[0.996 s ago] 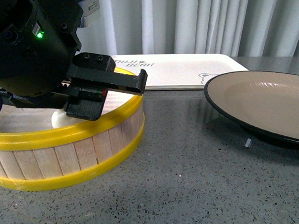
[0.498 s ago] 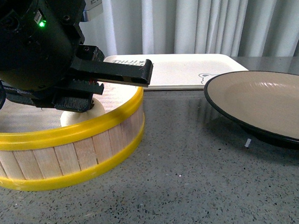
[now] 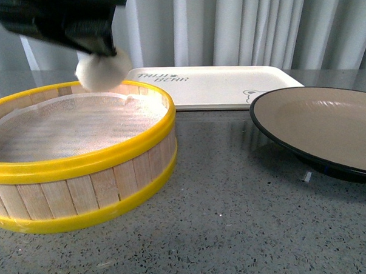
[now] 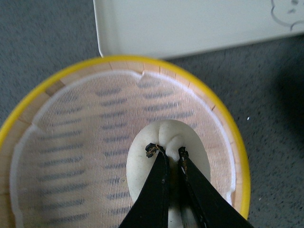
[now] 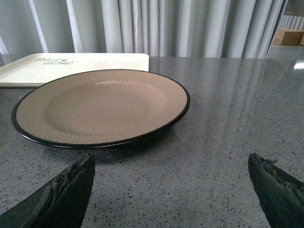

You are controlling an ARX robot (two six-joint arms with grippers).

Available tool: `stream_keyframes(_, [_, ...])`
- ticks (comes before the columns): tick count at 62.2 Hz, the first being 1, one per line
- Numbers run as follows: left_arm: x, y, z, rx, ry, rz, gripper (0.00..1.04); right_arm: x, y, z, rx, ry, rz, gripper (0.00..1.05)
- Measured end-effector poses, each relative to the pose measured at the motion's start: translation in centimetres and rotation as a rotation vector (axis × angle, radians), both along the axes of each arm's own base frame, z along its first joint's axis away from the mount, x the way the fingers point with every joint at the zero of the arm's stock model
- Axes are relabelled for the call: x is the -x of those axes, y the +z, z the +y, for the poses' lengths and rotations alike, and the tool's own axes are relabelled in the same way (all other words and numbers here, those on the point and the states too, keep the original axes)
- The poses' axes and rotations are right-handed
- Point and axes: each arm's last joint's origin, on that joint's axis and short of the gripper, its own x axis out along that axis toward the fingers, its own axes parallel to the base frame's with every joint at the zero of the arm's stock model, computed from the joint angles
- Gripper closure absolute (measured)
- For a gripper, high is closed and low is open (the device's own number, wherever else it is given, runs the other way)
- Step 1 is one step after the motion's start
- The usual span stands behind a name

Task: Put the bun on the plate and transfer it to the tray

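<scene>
- The right claw (image 5: 171, 159) hangs low over the grey speckled table (image 3: 236, 232) on the robot's side of the plate (image 5: 99, 107). It is spread wide and holds nothing. It looks parked there to take the plate's black rim once the dish is loaded.
- The yellow-rimmed steamer basket (image 3: 87, 158) sits nearest on the left. Only a white mesh liner shows inside (nothing else in it).
- The plate stands to the basket's right, apart from it, with its beige inside bare. It is probably set that close so the carry is a short sideways swing.
- Over the near side of the basket, the left claw (image 4: 167, 152) is clenched on the bun (image 3: 104, 70), pinching the pleated knot on top. The bun hangs in the air clear of the liner and above the rim. The narrow top pinch likely spares the soft sides from crushing, though it is a slim hold.
- Behind both lies the cream tray (image 3: 217, 87), lettered corner towards the basket and bear drawing towards the plate. It carries nothing and awaits the loaded plate.
- A pale curtain (image 3: 257, 24) closes the scene.
</scene>
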Motion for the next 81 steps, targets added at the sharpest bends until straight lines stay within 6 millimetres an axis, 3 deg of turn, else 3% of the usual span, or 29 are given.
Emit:
stream_keyframes(11, [-0.9, 3.2, -2.3, 0.006, -0.046, -0.081, 1.01, 0.0, 0.0, 0.0, 0.0, 0.0, 0.0, 0.09])
stream_keyframes(22, [-1.2, 5.0, -8.1, -0.004, -0.188, -0.118, 1.01, 0.0, 0.0, 0.0, 0.0, 0.0, 0.0, 0.09])
stream_keyframes(33, [-0.6, 4.2, -14.5, -0.024, -0.335, -0.12, 1.01, 0.0, 0.0, 0.0, 0.0, 0.0, 0.0, 0.09])
stream_keyframes(42, [-0.2, 2.3, -18.0, -0.059, -0.416, -0.099, 1.01, 0.0, 0.0, 0.0, 0.0, 0.0, 0.0, 0.09])
stream_keyframes(66, [-2.2, -2.8, -21.4, -0.139, -0.438, -0.037, 1.01, 0.0, 0.0, 0.0, 0.0, 0.0, 0.0, 0.09])
stream_keyframes(81, [-2.7, -2.6, -21.7, -0.131, -0.463, -0.01, 1.01, 0.0, 0.0, 0.0, 0.0, 0.0, 0.0, 0.09])
